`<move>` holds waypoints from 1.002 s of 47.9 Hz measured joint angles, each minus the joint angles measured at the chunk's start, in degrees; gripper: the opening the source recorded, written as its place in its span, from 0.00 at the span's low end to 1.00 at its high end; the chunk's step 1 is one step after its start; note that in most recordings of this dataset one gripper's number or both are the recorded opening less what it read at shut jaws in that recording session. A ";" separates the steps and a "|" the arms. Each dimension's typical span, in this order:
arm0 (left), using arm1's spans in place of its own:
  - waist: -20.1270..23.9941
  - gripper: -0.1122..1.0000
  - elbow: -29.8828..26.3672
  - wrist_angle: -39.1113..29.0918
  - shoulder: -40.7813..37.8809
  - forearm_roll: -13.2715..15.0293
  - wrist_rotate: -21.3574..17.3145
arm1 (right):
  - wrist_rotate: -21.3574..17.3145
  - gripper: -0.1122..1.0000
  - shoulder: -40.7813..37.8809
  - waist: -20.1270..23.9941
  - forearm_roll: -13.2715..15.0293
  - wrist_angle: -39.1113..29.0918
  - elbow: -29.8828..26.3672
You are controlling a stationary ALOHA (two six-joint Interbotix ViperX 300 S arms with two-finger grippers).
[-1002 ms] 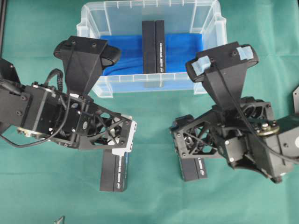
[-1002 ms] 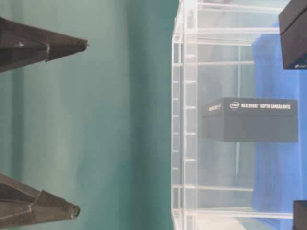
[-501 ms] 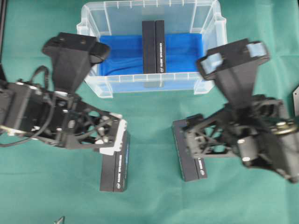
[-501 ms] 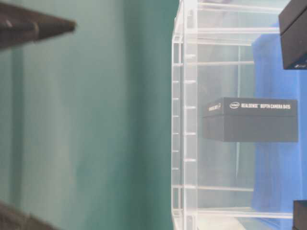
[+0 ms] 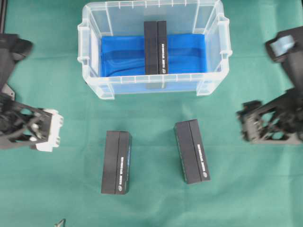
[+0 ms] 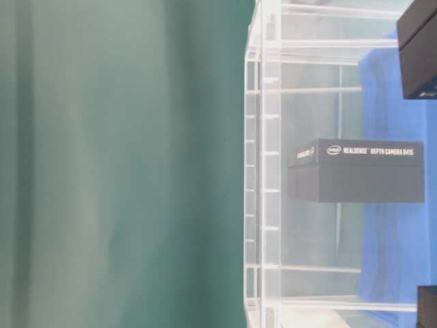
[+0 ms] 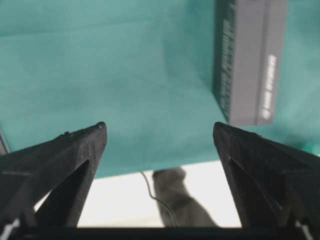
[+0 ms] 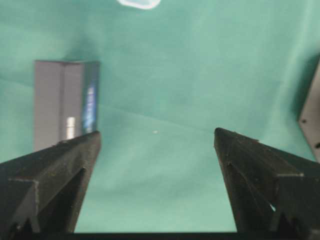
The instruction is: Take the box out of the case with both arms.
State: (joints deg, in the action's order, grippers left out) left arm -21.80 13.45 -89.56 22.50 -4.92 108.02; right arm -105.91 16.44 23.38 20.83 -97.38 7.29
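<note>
The clear case stands at the top centre, blue cloth on its floor. One black box rests on edge inside it and shows through the wall in the table-level view. Two more black boxes lie on the green cloth below the case, one left and one right. My left gripper is at the far left, open and empty, with the left box ahead on its right. My right gripper is at the far right, open and empty, with a box ahead on its left.
Green cloth covers the table. Its near edge and a pale floor show in the left wrist view. A dark plate sits at the right edge of the right wrist view. A small metal piece lies at the bottom left.
Both arms have pulled outward, away from the two boxes on the cloth, to the left and right edges. Their fingertips have left the table-level view. The boxes stay put.
</note>
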 measured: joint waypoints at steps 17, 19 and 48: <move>-0.79 0.92 3.08 -0.35 3.78 -0.26 0.44 | -2.90 0.91 5.62 0.35 0.00 0.79 6.24; -0.70 0.92 3.08 -0.35 3.69 -0.44 0.53 | -2.90 0.91 5.71 0.26 0.00 0.88 6.33; 6.50 0.92 3.34 -0.35 3.78 -0.44 -6.77 | -0.09 0.91 7.12 -3.34 0.09 0.97 7.29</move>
State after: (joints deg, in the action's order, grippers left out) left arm -15.29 16.79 -89.91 26.28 -5.36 101.25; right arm -106.00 23.55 20.04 20.92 -96.42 14.59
